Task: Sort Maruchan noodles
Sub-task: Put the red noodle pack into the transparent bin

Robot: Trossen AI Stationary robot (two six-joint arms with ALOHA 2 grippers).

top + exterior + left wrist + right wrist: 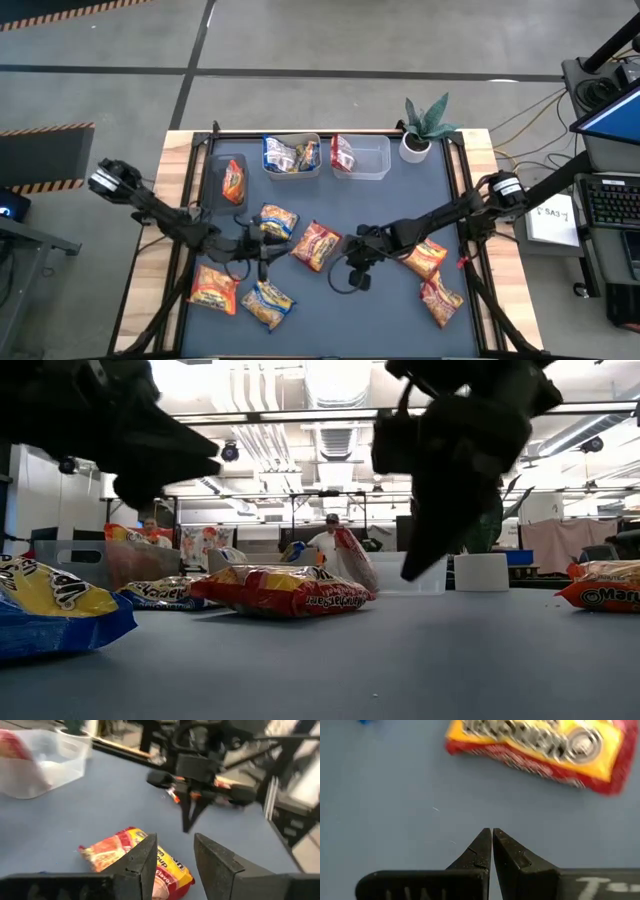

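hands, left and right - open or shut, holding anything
Left hand: open, empty, above the red-and-yellow crinkly plastic noodle packet.
Right hand: shut, holding nothing, over the bare grey-blue table mat.

Left gripper (175,865) jaws parted, empty; right gripper (492,840) jaws together.

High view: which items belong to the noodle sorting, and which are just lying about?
Belongs to the job:
- loose noodle packets on the mat
- three tubs at the far edge, already holding sorted packets
- left end effector, open over the mat
- right end effector, shut

Lying about:
- potted plant
- keyboard
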